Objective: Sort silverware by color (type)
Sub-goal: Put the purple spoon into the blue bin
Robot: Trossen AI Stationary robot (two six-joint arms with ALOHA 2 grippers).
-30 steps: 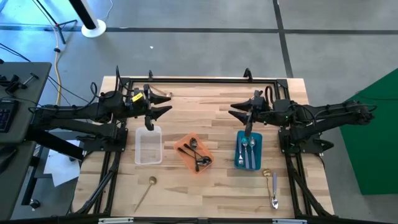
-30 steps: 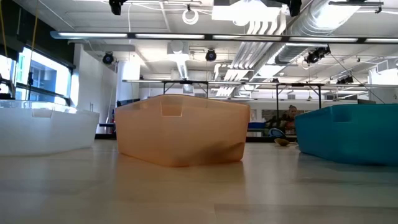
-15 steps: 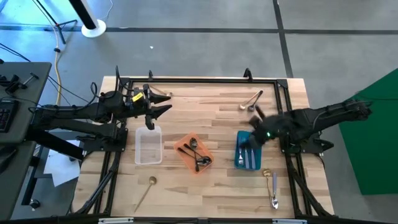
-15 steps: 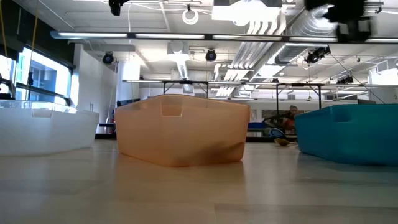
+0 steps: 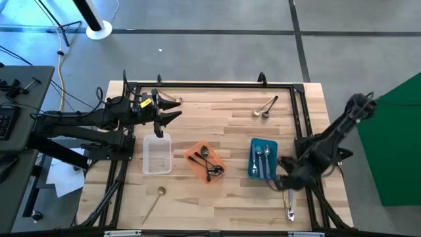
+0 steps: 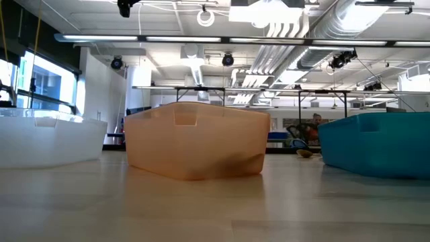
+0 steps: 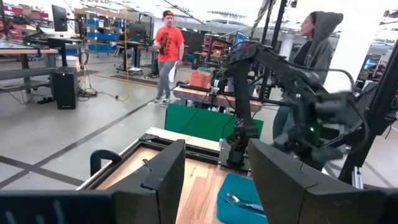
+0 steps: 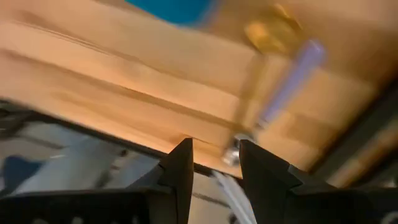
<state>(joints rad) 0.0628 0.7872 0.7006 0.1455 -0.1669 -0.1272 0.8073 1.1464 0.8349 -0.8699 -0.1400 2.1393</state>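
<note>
Your right gripper [image 5: 281, 182] hung low by the blue tray's near corner; your left gripper [image 5: 172, 108] waited at the table's far left.

From above, you had silver spoons [image 5: 262, 160] in the blue tray [image 5: 252, 166], dark spoons [image 5: 206, 162] in the orange tray [image 5: 195, 153], two spoons [image 5: 265, 108] loose near the far edge, a gold spoon [image 5: 155, 198] at the near edge and a gold and a lilac-handled spoon [image 5: 288, 197] beside your right gripper; the clear tray [image 5: 156, 154] lay bare. The low view gave you the three trays and a gold spoon's bowl. Your left wrist view showed fingers [image 7: 157, 180] parted, gripping nothing. Your right wrist view showed fingers [image 8: 180, 171] slightly apart, nothing between them, above a gold spoon and a lilac-handled silver one.
</note>
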